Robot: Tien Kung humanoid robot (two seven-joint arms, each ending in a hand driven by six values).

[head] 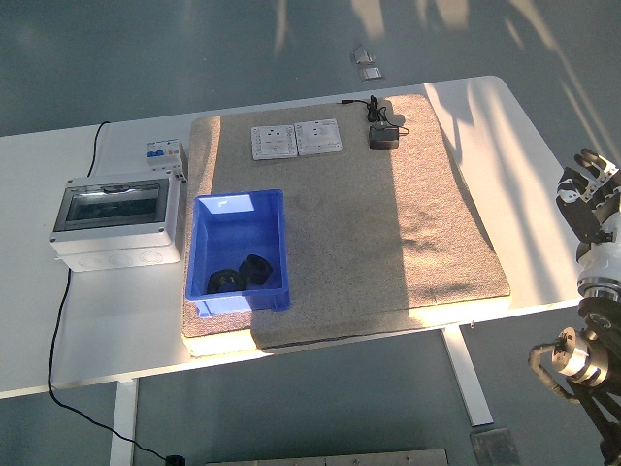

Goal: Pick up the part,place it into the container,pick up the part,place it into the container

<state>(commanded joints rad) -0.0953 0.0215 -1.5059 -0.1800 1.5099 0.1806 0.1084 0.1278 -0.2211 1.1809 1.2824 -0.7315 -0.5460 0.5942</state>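
Note:
Two black parts [239, 275] lie inside the blue container [236, 216], in its near half, side by side. The container sits on the left side of a beige mat [388, 223]. My right hand [585, 193] is at the far right edge of the picture, beyond the table's right end, fingers relaxed and holding nothing. It is far from the container. My left arm is out of view.
A grey electrical box [116, 219] with a clear lid stands left of the container, a small breaker [163, 155] behind it. Two white socket plates [295, 139] and a black adapter [382, 138] with a cord lie at the mat's far edge.

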